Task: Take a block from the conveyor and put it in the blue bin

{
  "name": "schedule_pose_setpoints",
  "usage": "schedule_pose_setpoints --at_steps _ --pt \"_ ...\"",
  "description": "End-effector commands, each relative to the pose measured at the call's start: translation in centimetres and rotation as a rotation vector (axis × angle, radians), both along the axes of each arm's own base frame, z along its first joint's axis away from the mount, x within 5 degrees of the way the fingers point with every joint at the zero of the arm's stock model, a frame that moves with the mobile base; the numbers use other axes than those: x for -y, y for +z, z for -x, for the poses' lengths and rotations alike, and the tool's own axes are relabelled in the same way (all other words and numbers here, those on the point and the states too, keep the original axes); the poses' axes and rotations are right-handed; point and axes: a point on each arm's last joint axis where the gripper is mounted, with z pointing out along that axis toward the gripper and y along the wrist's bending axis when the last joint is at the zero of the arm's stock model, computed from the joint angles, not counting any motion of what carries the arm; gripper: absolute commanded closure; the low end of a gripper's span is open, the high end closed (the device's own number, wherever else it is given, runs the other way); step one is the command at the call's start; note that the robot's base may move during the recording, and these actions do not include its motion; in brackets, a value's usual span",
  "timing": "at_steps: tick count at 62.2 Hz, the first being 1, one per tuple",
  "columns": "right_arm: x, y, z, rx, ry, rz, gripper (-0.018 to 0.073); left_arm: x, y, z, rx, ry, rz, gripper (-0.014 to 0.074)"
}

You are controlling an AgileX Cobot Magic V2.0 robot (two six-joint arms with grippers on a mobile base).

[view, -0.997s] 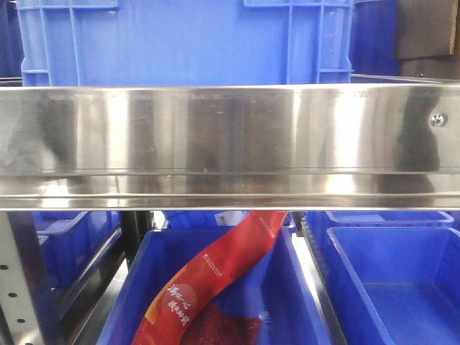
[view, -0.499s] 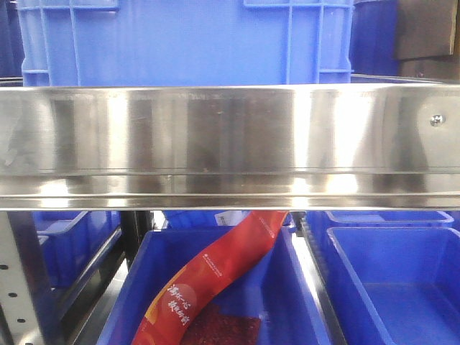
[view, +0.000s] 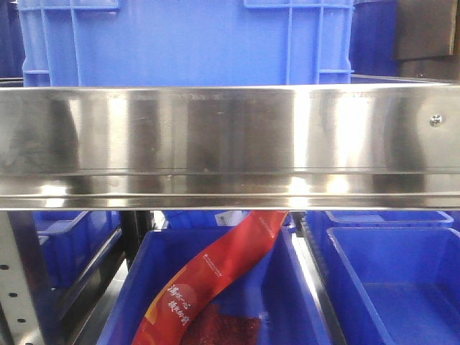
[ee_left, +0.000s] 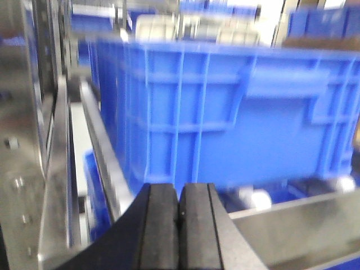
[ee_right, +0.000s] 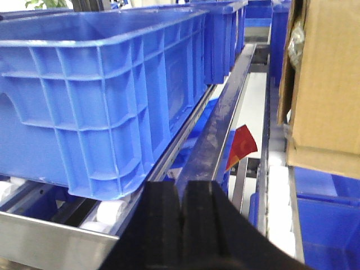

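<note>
Wrist views: both grippers, left gripper point(ee_left: 179, 222) and right gripper point(ee_right: 181, 225), closed empty beside a blue bin point(ee_right: 101, 90), seemingly.

Front view: faced level and close at the brushed steel rail point(view: 230, 144).
Wrist views: the ribbed blue plastic crate point(ee_left: 225, 118) point(ee_right: 101, 95) is shared, seen close from opposite sides.

- One wide polished stainless-steel rail point(view: 230, 144) crosses the front view.
- One large ribbed blue plastic crate point(view: 187, 39) stands above the rail.
- Two open blue plastic bins lie below it, a middle one point(view: 287, 302) and a right one point(view: 395, 287); parts of others show at the left edge.
- One long red printed foil packet point(view: 215, 277) is in the middle bin.
- One brown cardboard box point(ee_right: 326, 79) appears in the right wrist view.
</note>
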Motion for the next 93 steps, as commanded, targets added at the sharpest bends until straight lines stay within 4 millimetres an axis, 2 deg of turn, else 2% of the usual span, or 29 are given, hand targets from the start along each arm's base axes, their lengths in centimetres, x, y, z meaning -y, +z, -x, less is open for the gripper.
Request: schedule_pose_setpoints --at_steps 1,24,30,35,41,49,56,60,72,77,80,93 --pt "0.1 0.1 0.3 0.019 -0.005 -0.001 0.0721 -0.3 0.4 0.6 0.049 0.008 0.025 0.0707" --pt "0.2 0.2 0.4 0.028 -0.005 -0.003 0.0721 -0.4 0.6 1.2 0.084 0.008 0.035 0.0707" --pt "0.5 0.5 1.2 0.087 -0.012 0.008 0.0721 -0.4 0.6 1.2 0.084 0.008 0.035 0.0707" --pt "1.2 0.4 2.4 0.201 -0.036 0.121 0.0721 -0.4 0.6 1.2 0.087 0.009 0.036 0.0707" --pt "1.9 -0.8 4.3 0.281 -0.056 0.201 0.0721 -0.4 0.6 1.2 0.087 0.009 0.036 0.0707" --pt "2.3 -3.9 5.6 0.280 -0.065 0.125 0.0721 -0.4 0.6 1.2 0.087 0.009 0.036 0.0707" --pt "2.3 -7.0 5.4 0.241 -0.074 0.123 0.0721 -0.4 0.6 1.2 0.087 0.009 0.036 0.0707" --pt "2.3 -7.8 5.1 0.243 -0.091 0.130 0.0721 -0.4 0.6 1.2 0.087 0.009 0.036 0.0707" --pt "2.5 -9.6 4.5 0.343 -0.170 0.117 0.0721 -0.5 0.7 1.2 0.089 0.010 0.037 0.0707" --pt "2.7 -9.8 4.4 0.345 -0.204 0.062 0.0721 -0.5 0.7 1.2 0.089 0.010 0.037 0.0707" --pt "2.8 -10.5 4.3 0.269 -0.215 0.066 0.0721 -0.5 0.7 1.2 0.089 0.010 0.037 0.0707" --pt "3.1 -9.8 4.4 0.367 -0.275 0.152 0.0721 -0.5 0.7 1.2 0.089 0.010 0.037 0.0707"
